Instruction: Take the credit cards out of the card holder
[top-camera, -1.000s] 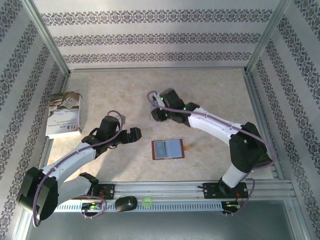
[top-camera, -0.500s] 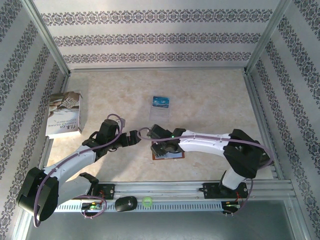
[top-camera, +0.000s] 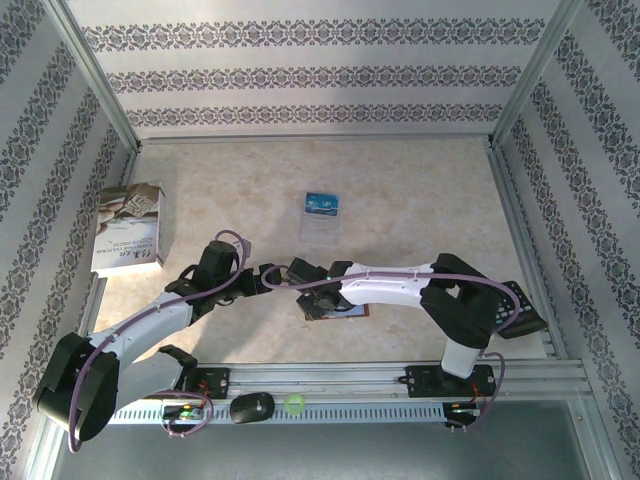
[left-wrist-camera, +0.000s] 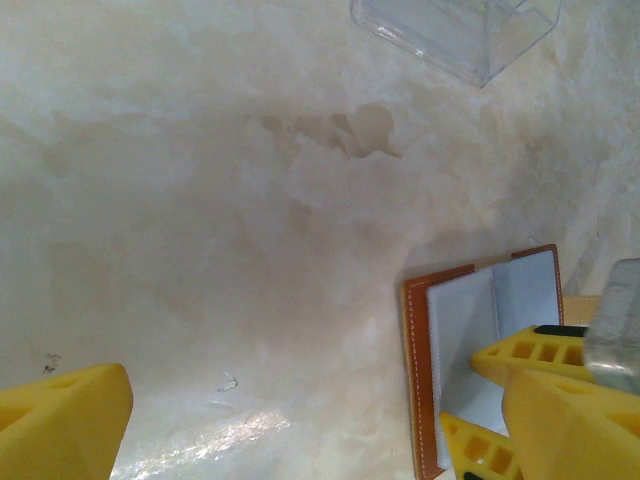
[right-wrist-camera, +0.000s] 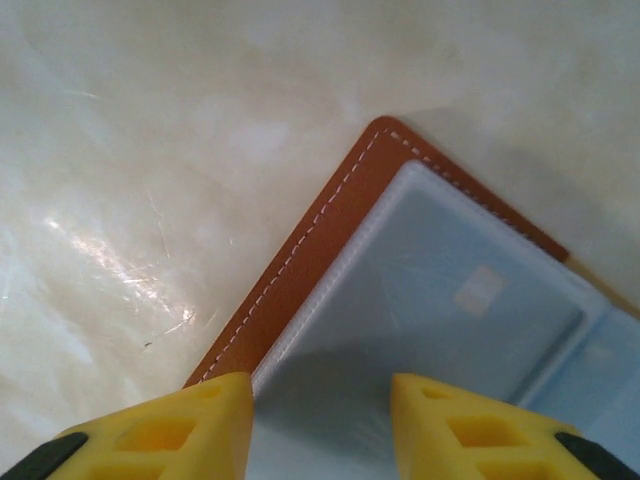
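While the right gripper (right-wrist-camera: 320, 425) hangs low over the open card holder (right-wrist-camera: 300, 260), its jaws are partly spread, straddling the grey-blue sleeve (right-wrist-camera: 440, 300) and pinching nothing I can see. The left gripper (left-wrist-camera: 310, 430) sits just beside the holder's left edge, spread wide and empty. Looks to me like the reach-in step. The next move needs a fingertip catching a card edge without dragging the whole wallet. Can't tell if the sleeve holds a card, there's just a pale patch through the plastic. One blue credit card (top-camera: 323, 204) lies out on the table (top-camera: 420, 200), well apart, in a clear plastic box.
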